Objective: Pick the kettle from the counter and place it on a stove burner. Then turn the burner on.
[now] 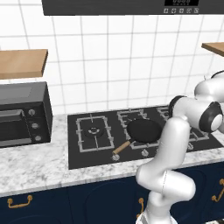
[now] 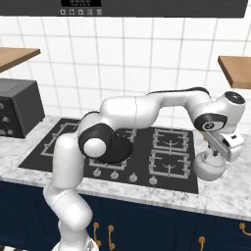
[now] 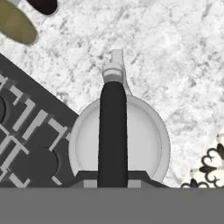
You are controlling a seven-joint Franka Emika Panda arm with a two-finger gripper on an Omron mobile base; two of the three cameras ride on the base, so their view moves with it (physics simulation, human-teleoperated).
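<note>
In the hand view the kettle (image 3: 120,142) sits directly under the camera: a round, smooth silver-white body with a thick dark handle running up the middle of the frame. Its pale short spout points to the top of that view, so the handle and spout lie on one line. The finger tips are not distinguishable there, and I cannot tell whether the gripper (image 2: 219,153) is open or closed. Seen from the right base camera, the gripper hangs low over the kettle (image 2: 210,166), right at its top.

The kettle stands on the counter (image 2: 230,196), a white-grey speckled marble-look slab, just beside the right edge of the stove (image 2: 176,184), a flat black cooktop with grey metal grates. Small round knobs (image 2: 114,175) line its front edge.

Further left, one black round frying pan (image 1: 143,131) with a pale wooden handle rests on a burner. One dark boxy toaster oven (image 1: 24,114) stands on the counter at the far left. Two brown wooden shelves (image 2: 235,68) hang on the white tiled wall.
</note>
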